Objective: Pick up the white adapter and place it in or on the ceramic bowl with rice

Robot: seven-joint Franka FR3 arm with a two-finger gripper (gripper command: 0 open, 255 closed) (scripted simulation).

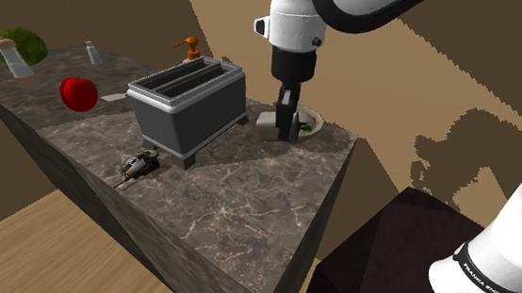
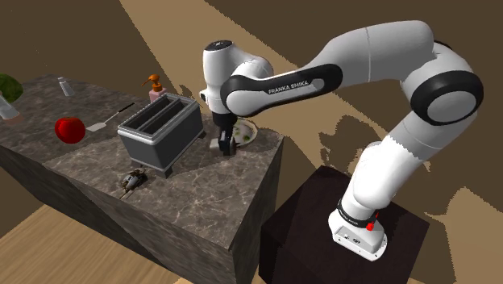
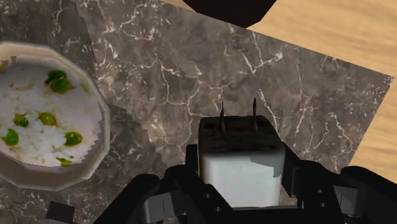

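Note:
My gripper [image 3: 240, 175] is shut on the white adapter [image 3: 240, 159], a blocky plug with two metal prongs pointing away from the hand. It hangs low over the dark marble counter [image 3: 191, 70]. Close beside it stands the bowl [image 3: 95, 143], holding white rice with green bits. In the shoulder view the gripper [image 1: 283, 122] points straight down with the adapter [image 1: 268, 122] in it. It sits between the toaster and the bowl [image 1: 311, 126], near the counter's far corner. In the second exterior view the gripper [image 2: 223, 144] stands just in front of the bowl [image 2: 246, 133].
A grey two-slot toaster [image 1: 188, 106] stands right beside the gripper. On the counter also lie a small dark object [image 1: 140, 165], a red apple [image 1: 79, 92], a spatula [image 2: 109, 119], a soap dispenser [image 1: 190, 48] and a shaker [image 1: 93, 53]. The counter edge drops off just beyond the bowl.

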